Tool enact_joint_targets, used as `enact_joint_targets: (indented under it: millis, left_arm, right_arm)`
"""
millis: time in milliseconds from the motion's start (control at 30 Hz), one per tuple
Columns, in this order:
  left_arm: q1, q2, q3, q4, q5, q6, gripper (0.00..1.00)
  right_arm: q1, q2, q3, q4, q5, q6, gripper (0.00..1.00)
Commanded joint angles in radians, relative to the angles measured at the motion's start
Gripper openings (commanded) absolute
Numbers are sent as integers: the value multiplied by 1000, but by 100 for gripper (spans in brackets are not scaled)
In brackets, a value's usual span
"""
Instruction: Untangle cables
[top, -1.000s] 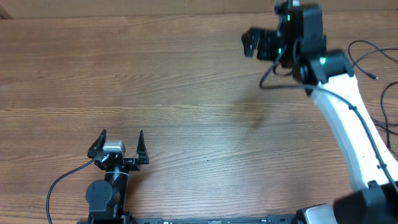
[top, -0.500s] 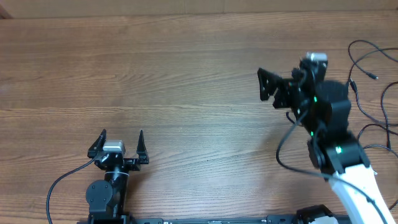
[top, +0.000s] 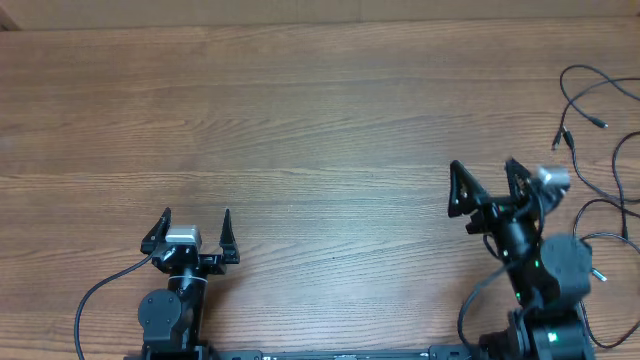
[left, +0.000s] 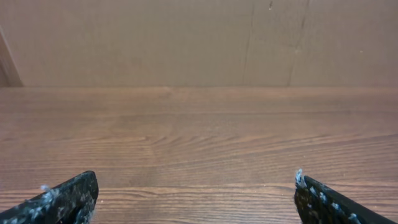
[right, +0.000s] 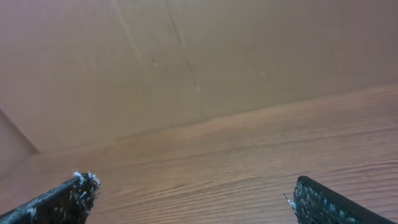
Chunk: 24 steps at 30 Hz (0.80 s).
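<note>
The cables (top: 597, 110) are thin black strands lying loose at the table's far right edge, several small plug tips (top: 603, 124) showing. My right gripper (top: 487, 186) stands open near the front right, left of the cables and apart from them. Its fingertips (right: 68, 199) frame bare wood in the right wrist view, nothing between them. My left gripper (top: 196, 225) stands open at the front left, far from the cables. Only bare wood lies between its fingertips (left: 320, 202) in the left wrist view.
A wooden table (top: 300, 130) spreads across the overhead view. A plain brown wall (left: 186, 37) rises behind its far edge. A thicker black arm cable (top: 100, 295) curls beside the left arm base.
The right arm has pulled back from the far right of the table to the front right, near its base, with its gripper open throughout. The left arm has not moved.
</note>
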Motion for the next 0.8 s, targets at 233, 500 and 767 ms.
enact_joint_targets:
  millis: [233,500,767]
  left_arm:
    - [-2,-9,-4,-2,-4,22,100]
    - [-2,-9,-4,-2,-4,22,100]
    - [-2,-9,-4,-2,-4,22,100]
  right_arm:
    - [-30,-222,-136,8,11,-5,100]
    - [-30,-347,-254,10,14,-5,100]
    - [-30,-462,-362,27,14,-4,100]
